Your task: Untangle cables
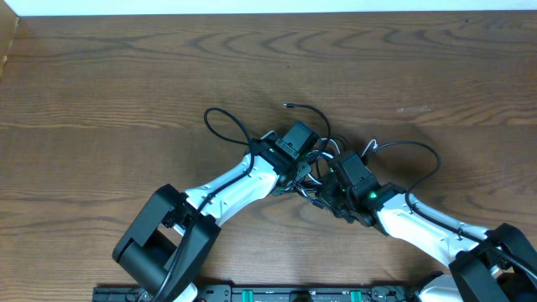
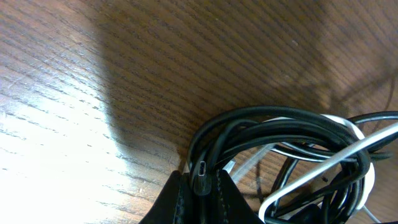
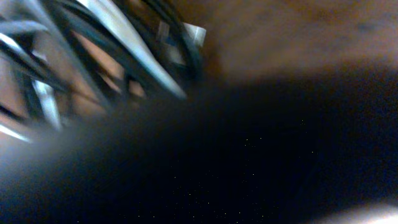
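The cables (image 1: pixel 323 168) lie in one knotted bunch near the middle of the table (image 1: pixel 126 84), right between my two grippers. From the bunch, one loose black end (image 1: pixel 289 106) points away from the arms.

In the left wrist view, a black cable (image 2: pixel 267 119) curls in several stacked turns, and the white cable (image 2: pixel 326 167) threads through and over them. A small dark plug (image 2: pixel 202 177) sits at the lower edge of that coil, squeezed between the fingers of the left gripper (image 2: pixel 200 194). So the left gripper is closed on the black cable, right at its plug.

The right gripper (image 1: pixel 334 183) is pushed into the bunch from the other side, touching it. Its own view is mostly a dark blur, with black and white strands (image 3: pixel 93 50) showing only in the upper left corner. It is fully closed, but I cannot tell whether any strand is caught in it.
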You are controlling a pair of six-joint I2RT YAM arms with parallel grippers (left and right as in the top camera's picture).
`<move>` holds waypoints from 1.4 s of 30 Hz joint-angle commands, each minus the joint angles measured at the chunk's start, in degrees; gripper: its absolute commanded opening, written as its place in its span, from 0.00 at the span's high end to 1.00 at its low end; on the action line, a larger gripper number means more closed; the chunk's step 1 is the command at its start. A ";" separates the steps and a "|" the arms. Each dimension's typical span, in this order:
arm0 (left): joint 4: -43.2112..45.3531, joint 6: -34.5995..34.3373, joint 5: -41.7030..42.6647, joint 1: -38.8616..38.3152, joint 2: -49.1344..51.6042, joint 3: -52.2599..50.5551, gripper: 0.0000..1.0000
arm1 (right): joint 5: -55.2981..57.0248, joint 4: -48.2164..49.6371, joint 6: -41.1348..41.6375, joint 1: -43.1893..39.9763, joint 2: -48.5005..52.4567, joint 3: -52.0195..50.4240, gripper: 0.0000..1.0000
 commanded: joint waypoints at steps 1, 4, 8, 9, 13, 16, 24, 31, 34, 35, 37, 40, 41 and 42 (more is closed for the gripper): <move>-0.52 3.17 0.66 -0.24 0.74 0.61 0.92 | -0.31 -5.99 -7.26 -1.99 1.20 -2.62 0.99; -0.52 5.33 -0.42 -0.24 0.74 0.61 0.88 | 0.31 -13.60 -11.21 -4.85 -2.75 -1.88 0.99; -0.52 7.96 -2.36 -0.24 0.74 0.61 0.86 | 6.03 -27.71 -13.38 -7.61 -8.74 -0.96 0.99; -0.50 8.39 -2.89 -0.24 0.74 0.61 0.86 | 7.43 -30.82 -14.23 -8.13 -10.45 -0.96 0.99; -0.50 8.46 -5.09 -0.24 0.74 0.61 0.85 | 9.25 -37.51 -18.08 -8.83 -14.91 -0.96 0.99; -0.52 8.46 -6.16 -0.24 0.74 0.61 0.85 | 9.75 -39.32 -19.26 -8.92 -18.05 -0.94 0.99; -0.52 8.20 -5.88 -0.26 0.74 0.61 0.88 | -11.56 -30.67 -20.20 -8.46 -23.69 -0.87 0.92; -0.55 0.52 -3.08 -0.31 0.74 0.61 0.92 | -13.94 -20.44 -17.16 -3.91 -23.47 -0.90 0.13; -0.57 -2.99 -3.06 -0.31 0.74 0.61 0.92 | -8.26 -18.91 -12.41 -1.57 -22.43 -0.90 0.21; -0.61 -4.13 -2.91 -0.28 0.74 0.61 0.92 | -6.29 -18.84 -9.49 -0.79 -21.64 -0.90 0.23; -1.03 -6.32 -2.21 -0.28 0.74 0.61 0.92 | -4.24 -18.84 -3.69 0.35 -19.67 -0.90 0.37; -1.42 -9.09 0.72 -0.28 0.74 0.61 0.92 | -1.88 -18.84 2.73 1.09 -15.98 -0.90 0.48; -1.64 -10.69 2.16 -0.28 0.74 0.61 0.92 | -0.50 -18.64 5.03 1.07 -13.84 -0.90 0.49; -1.73 -11.43 3.06 -0.28 0.74 0.61 0.92 | 0.42 -18.18 5.75 1.07 -12.66 -0.90 0.49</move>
